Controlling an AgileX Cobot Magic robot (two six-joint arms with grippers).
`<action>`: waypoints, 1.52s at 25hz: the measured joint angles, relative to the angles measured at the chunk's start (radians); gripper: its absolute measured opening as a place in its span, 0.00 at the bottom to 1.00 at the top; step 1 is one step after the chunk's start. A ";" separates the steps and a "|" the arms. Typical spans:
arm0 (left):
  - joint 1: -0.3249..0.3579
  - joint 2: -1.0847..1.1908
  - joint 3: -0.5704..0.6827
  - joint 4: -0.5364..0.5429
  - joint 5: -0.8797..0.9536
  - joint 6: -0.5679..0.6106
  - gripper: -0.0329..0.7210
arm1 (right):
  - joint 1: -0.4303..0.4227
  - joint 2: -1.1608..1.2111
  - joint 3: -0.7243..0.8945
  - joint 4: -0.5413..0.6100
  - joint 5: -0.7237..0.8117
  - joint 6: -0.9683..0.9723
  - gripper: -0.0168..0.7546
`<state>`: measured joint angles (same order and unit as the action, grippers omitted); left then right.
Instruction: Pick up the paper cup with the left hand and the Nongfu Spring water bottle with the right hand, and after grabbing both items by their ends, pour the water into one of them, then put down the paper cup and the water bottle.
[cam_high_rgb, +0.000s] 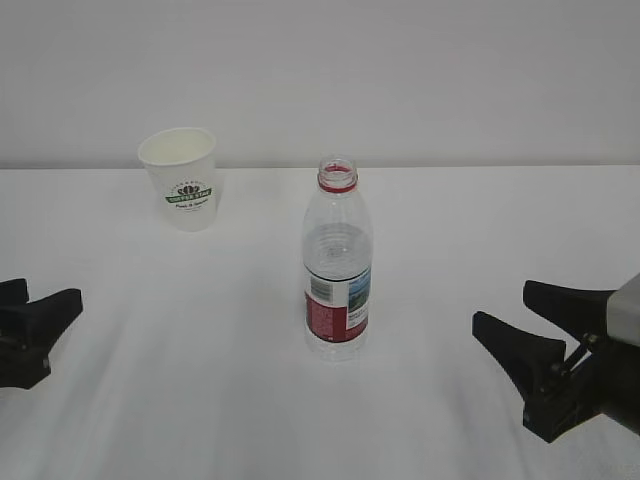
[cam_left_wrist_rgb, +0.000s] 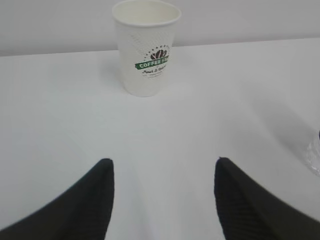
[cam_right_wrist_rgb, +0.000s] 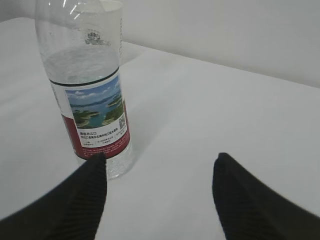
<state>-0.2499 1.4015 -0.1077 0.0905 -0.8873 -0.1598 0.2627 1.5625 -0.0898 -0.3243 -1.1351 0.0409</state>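
The white paper cup (cam_high_rgb: 182, 178) with its green logo stands upright at the back left of the table; the left wrist view shows the cup (cam_left_wrist_rgb: 145, 47) straight ahead, well beyond the jaws. The Nongfu Spring water bottle (cam_high_rgb: 337, 262), uncapped, with a red neck ring and red-and-white label, stands in the middle, water up to its shoulder. In the right wrist view the bottle (cam_right_wrist_rgb: 89, 87) is ahead and to the left. My left gripper (cam_high_rgb: 40, 305) (cam_left_wrist_rgb: 162, 162) is open and empty at the left edge. My right gripper (cam_high_rgb: 505, 308) (cam_right_wrist_rgb: 159, 157) is open and empty at the right.
The white table (cam_high_rgb: 200, 380) runs back to a plain white wall (cam_high_rgb: 400, 70). Nothing else stands on it. A sliver of the bottle's base (cam_left_wrist_rgb: 315, 157) shows at the right edge of the left wrist view.
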 joint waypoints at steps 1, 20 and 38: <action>0.000 0.022 0.000 0.008 -0.016 0.000 0.65 | 0.000 0.000 0.000 0.000 -0.001 0.000 0.67; 0.000 0.335 0.090 0.063 -0.256 -0.002 0.64 | 0.000 0.004 0.000 -0.002 -0.004 -0.041 0.67; 0.000 0.249 0.057 0.065 -0.263 -0.002 0.64 | 0.000 0.004 0.000 -0.114 -0.004 -0.199 0.67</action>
<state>-0.2499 1.6501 -0.0509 0.1559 -1.1504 -0.1623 0.2627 1.5668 -0.0898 -0.4380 -1.1396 -0.1586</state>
